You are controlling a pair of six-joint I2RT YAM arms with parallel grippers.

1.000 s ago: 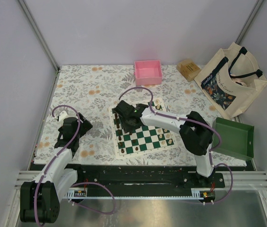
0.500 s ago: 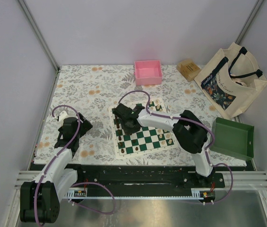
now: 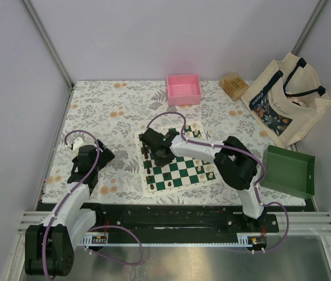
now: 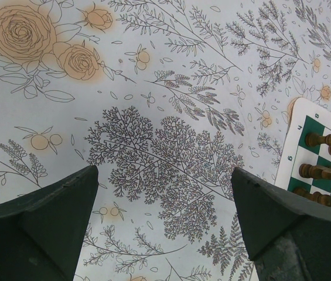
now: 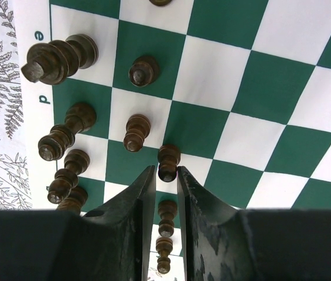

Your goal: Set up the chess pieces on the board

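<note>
In the overhead view the left gripper [image 3: 86, 159] hangs over the floral table [image 3: 112, 117] at the left of the frame, well apart from the board [image 3: 177, 175]. Its wrist view shows the jaws spread wide, nothing between them, only patterned cloth below. The board's corner [image 4: 306, 126] enters at the right edge of that view, with a few dark pieces [image 4: 322, 139] on its squares.

At the centre of the overhead view the right gripper [image 3: 156, 149] reaches over the board's upper left part. In its wrist view the jaws are drawn narrow and closing on a dark pawn [image 5: 168, 163] at the lower middle of the frame. More dark pieces stand along the board's left edge, a larger one [image 5: 60, 58] at upper left.

A pink tray [image 3: 183, 89] sits at top centre, a tote bag [image 3: 285, 99] upper right, and a green tray [image 3: 288, 170] at right.
</note>
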